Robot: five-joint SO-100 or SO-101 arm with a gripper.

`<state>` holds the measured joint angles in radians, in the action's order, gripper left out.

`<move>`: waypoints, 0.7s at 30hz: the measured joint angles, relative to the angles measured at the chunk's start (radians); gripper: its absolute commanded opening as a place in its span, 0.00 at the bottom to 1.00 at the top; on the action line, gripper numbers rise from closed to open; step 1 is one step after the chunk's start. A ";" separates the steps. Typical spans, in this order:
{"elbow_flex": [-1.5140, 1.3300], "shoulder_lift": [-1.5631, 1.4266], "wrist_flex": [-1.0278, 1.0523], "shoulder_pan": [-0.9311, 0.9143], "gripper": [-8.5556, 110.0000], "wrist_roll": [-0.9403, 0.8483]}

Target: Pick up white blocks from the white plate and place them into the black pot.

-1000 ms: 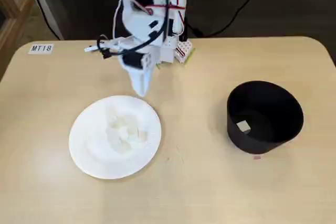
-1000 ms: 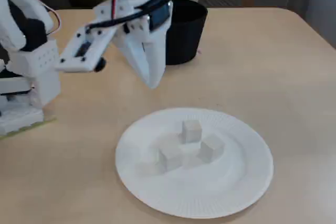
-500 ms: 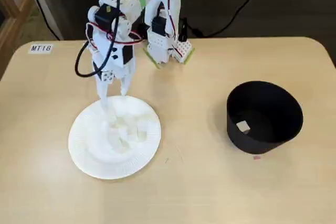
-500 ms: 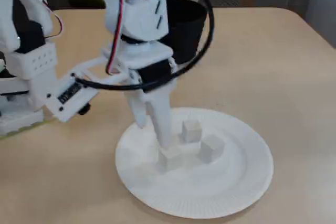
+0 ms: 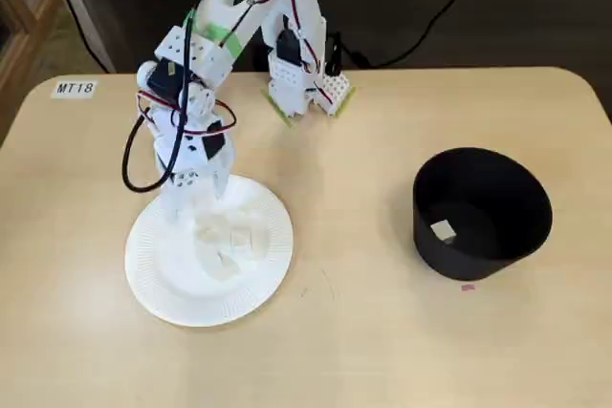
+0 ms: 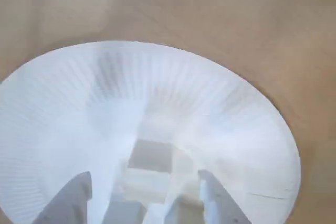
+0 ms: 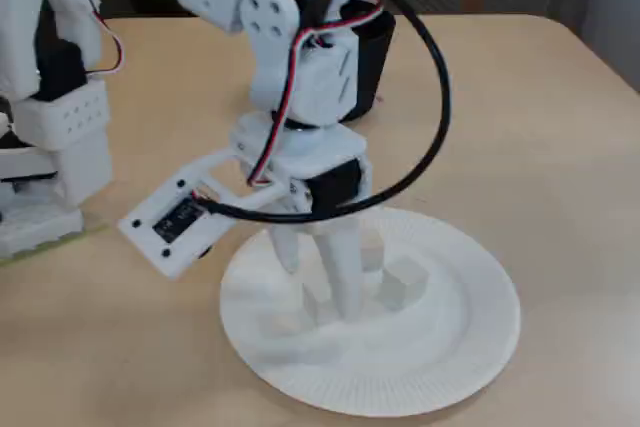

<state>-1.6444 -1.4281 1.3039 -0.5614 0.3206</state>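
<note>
Gripper (image 7: pixel 318 292): spread apart, fingertips down among the white blocks (image 7: pixel 402 282) on the plate, holding nothing; in the wrist view one finger (image 6: pixel 68 200) stands at each side of a block (image 6: pixel 150 156).
White blocks: clustered at the centre of the white plate (image 5: pixel 158 279); cubes, no long axis.
Black pot (image 5: pixel 497 226): well apart at 3 o'clock from the plate in a fixed view, upright, one white cube (image 5: pixel 442 230) inside.
</note>
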 measured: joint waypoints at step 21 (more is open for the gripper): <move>0.002 -0.285 -0.270 0.089 0.05 -0.038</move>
<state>-1.6429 -1.7135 1.0339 -0.4725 0.2823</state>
